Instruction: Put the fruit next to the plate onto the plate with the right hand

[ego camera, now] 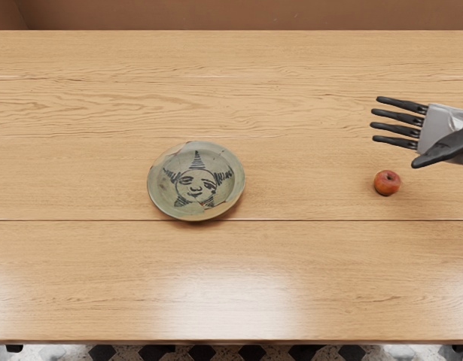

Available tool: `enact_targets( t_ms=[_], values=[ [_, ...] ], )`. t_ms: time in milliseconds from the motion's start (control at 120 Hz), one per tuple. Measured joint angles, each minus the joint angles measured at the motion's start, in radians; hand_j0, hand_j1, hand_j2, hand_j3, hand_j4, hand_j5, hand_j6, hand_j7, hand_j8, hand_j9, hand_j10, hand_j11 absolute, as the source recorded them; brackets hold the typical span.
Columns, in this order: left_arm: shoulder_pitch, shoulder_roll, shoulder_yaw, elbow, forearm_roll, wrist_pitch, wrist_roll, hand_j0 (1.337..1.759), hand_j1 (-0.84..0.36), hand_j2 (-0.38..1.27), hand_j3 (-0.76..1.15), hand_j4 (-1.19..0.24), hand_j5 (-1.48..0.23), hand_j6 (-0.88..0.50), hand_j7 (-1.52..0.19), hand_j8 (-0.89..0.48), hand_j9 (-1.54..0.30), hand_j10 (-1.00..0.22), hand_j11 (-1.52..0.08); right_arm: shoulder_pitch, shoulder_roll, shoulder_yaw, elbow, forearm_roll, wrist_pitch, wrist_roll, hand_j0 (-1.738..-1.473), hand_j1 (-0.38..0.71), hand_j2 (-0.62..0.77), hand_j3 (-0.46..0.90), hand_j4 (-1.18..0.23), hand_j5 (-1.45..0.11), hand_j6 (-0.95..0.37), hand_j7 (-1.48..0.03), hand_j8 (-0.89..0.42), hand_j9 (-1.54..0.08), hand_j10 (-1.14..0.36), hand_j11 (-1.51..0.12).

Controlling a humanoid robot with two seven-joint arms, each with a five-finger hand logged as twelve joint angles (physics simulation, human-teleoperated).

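- Wooden table [231, 286] fills almost the whole view, its pale planks running left to right; below its front edge a strip of black-and-white tiled floor [216, 352] shows.
- Near the middle of the table, a little left of centre, sits a round greenish plate [196, 180] painted with a dark face inside a star pattern. Nothing lies on it.
- Well to the right of the plate, at about the same depth, a small reddish-orange fruit [387, 182] rests on the bare wood, clearly apart from the plate.
- Just beyond the fruit and slightly to its right, the right hand [431, 135] comes in from the right edge. Its four dark fingers [400, 103] are stretched out straight and spread, pointing left, with the thumb [434, 158] angled down beneath them. It holds nothing, and a gap shows between it and the fruit.
- Farthest back, past the table's rear edge, runs a plain brown wall [231, 13].
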Motion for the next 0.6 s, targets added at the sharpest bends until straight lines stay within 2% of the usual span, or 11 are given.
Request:
enact_targets(
  t_ms=[208,275,408,508,600],
  values=[
    [0.0,0.0,0.0,0.0,0.0,0.0,0.0,1.658,0.34,0.0,0.0,-0.01,-0.01,-0.01,-0.01,-0.01,-0.01,-0.01,-0.01,0.034,0.01,-0.005,0.021,-0.003,0.003,0.0,-1.658,-0.35,0.0,0.0,0.0,0.0,0.0,0.0,0.0,0.0,0.0,0.0],
    [0.0,0.0,0.0,0.0,0.0,0.0,0.0,1.658,0.34,0.0,0.0,-0.01,-0.01,-0.01,-0.01,-0.01,-0.01,-0.01,-0.01,0.047,-0.011,-0.009,0.104,-0.068,0.003,0.0,-1.658,-0.35,0.0,0.0,0.0,0.0,0.0,0.0,0.0,0.0,0.0,0.0],
    [0.0,0.0,0.0,0.0,0.0,0.0,0.0,1.658,0.34,0.0,0.0,-0.01,-0.01,-0.01,-0.01,-0.01,-0.01,-0.01,-0.01,0.056,-0.079,-0.014,0.298,-0.296,-0.026,0.0,-1.658,-0.35,0.0,0.0,0.0,0.0,0.0,0.0,0.0,0.0,0.0,0.0],
    [0.0,0.0,0.0,0.0,0.0,0.0,0.0,1.658,0.34,0.0,0.0,-0.01,-0.01,-0.01,-0.01,-0.01,-0.01,-0.01,-0.01,0.068,-0.157,-0.069,0.389,-0.419,-0.179,0.0,-1.658,-0.33,0.0,0.0,-0.01,-0.02,-0.01,-0.02,-0.01,-0.02,-0.01,-0.02],
    [0.0,0.0,0.0,0.0,0.0,0.0,0.0,1.658,0.34,0.0,0.0,-0.01,-0.01,-0.01,-0.01,-0.01,-0.01,-0.01,-0.01,0.141,-0.193,-0.218,0.446,-0.513,-0.375,0.0,-1.658,-0.32,0.0,0.0,-0.02,-0.03,-0.02,-0.03,-0.02,-0.03,-0.02,-0.03]
  ],
)
